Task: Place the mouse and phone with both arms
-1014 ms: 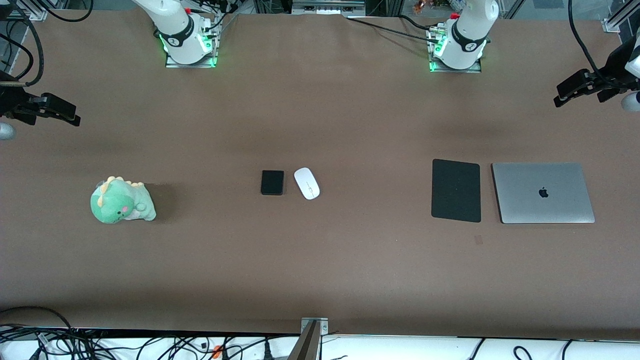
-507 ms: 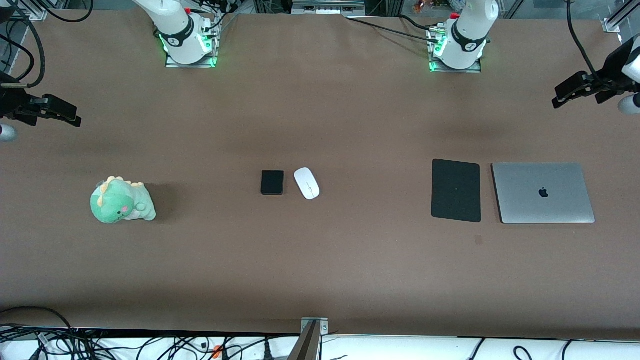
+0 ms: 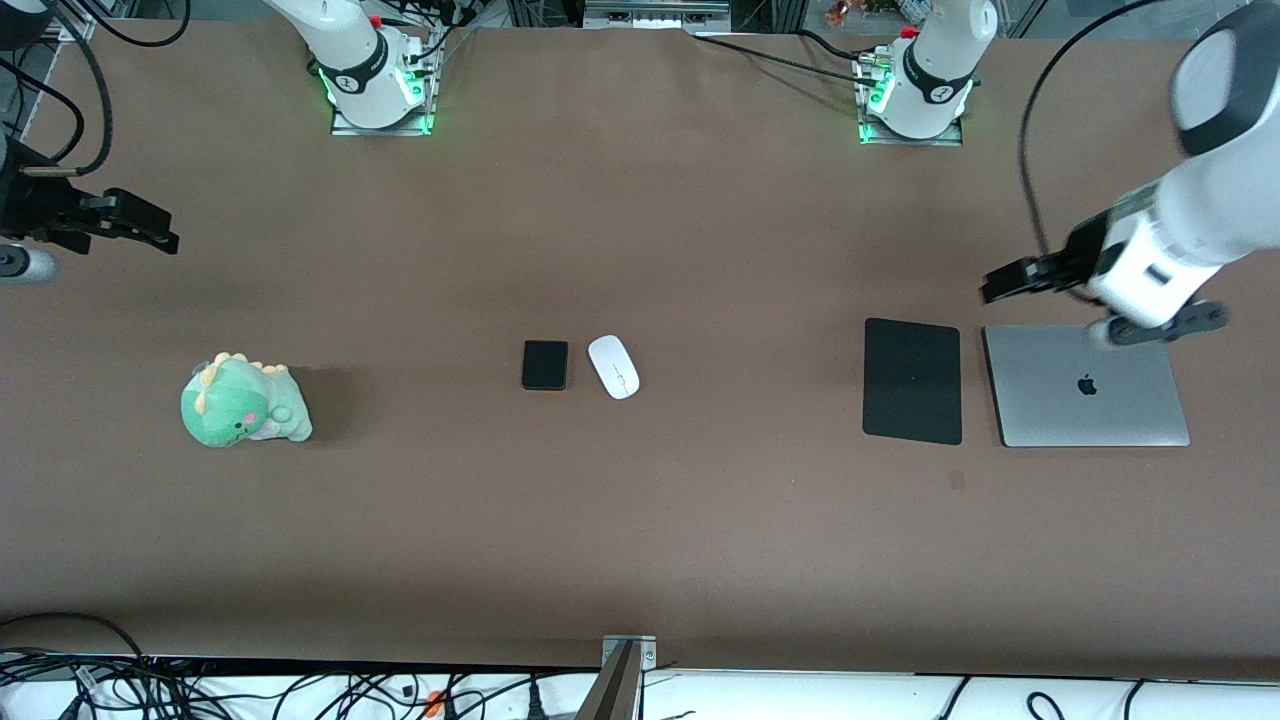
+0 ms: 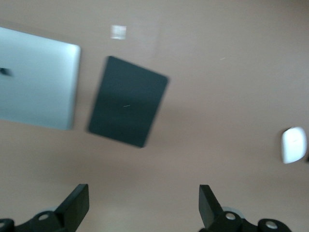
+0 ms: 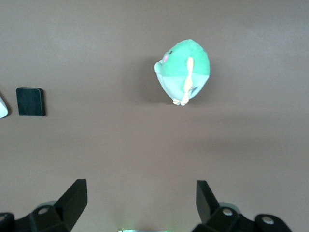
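The white mouse and the small black phone lie side by side at the table's middle, the phone toward the right arm's end. My left gripper is open and empty, up over the table by the black mat's and laptop's edges. The left wrist view shows the mouse far off. My right gripper is open and empty over the table at the right arm's end. The right wrist view shows the phone and a sliver of the mouse.
A large black mat and a closed silver laptop lie side by side toward the left arm's end; both show in the left wrist view, the mat and the laptop. A green dinosaur plush sits toward the right arm's end.
My left arm has swung in from the table's end to over the mat and laptop. My right gripper has shifted slightly inward. The mouse and phone have not moved.
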